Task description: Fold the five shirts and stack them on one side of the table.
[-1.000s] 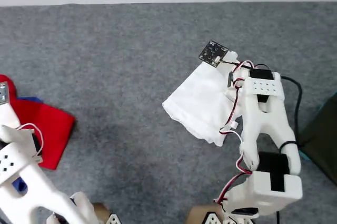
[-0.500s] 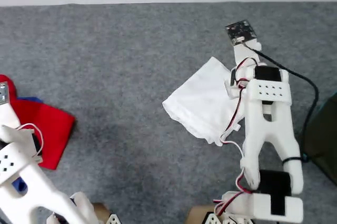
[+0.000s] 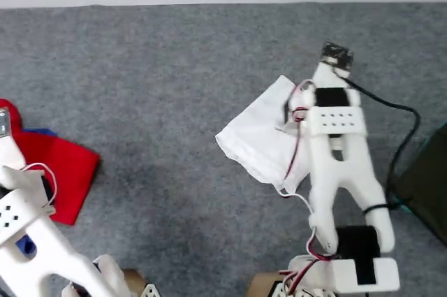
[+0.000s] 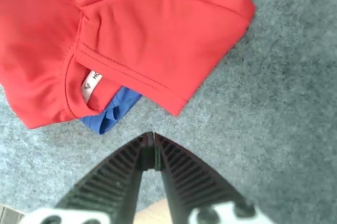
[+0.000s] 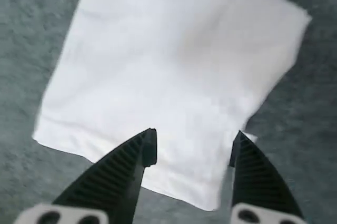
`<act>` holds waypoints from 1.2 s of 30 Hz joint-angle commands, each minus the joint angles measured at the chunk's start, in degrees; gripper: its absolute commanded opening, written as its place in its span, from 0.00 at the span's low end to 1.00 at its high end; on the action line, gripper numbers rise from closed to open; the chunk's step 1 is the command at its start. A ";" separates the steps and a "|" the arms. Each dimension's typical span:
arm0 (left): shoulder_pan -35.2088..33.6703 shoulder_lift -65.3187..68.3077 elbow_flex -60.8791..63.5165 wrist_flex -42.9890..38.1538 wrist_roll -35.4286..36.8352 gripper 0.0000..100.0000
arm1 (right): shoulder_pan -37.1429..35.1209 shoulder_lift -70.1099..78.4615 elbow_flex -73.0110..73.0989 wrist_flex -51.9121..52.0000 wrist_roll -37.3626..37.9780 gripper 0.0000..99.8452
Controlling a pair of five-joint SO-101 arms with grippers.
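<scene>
The white shirt (image 3: 262, 140) lies folded centre right in the high view, right claw (image 5: 195, 139) spread apart over it. Pinch one layer only and your fold may open. Left claw (image 4: 154, 139), pressed together, hangs by the red shirt (image 4: 131, 39).

A second ago the small dark camera board (image 3: 336, 52) on the wrist of the white right arm (image 3: 336, 143) sat over the far corner of the white folded cloth shirt (image 3: 255, 133). It then swung out beyond the shirt toward the table's far edge, and it has now drawn back a little as the whole arm shifted toward the left arm's side. That far corner now lies uncovered, while the arm seems to cover more of the shirt's right edge, though the overlap is hard to judge from above.
</scene>
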 commanded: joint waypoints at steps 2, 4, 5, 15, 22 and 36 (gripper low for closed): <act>0.00 -0.97 -0.48 -2.73 -0.44 0.01 | -1.54 3.21 -3.25 -4.00 -8.26 0.29; 0.00 -1.05 -0.66 -2.81 -0.44 0.01 | -1.19 5.85 -3.34 -4.79 -10.29 0.37; 0.00 -1.05 -0.66 -2.81 -0.44 0.01 | -1.19 7.08 -3.34 -4.79 -11.43 0.41; 0.00 -0.97 -0.48 -2.81 -0.53 0.01 | -1.19 15.69 -3.34 -15.16 -12.84 0.49; 0.00 -0.97 -0.40 -2.81 -0.53 0.01 | -1.63 24.22 -3.52 -25.63 -12.57 0.37; 0.00 -1.05 -0.31 -2.81 -0.53 0.01 | 0.40 32.92 -20.04 -10.86 -8.18 0.03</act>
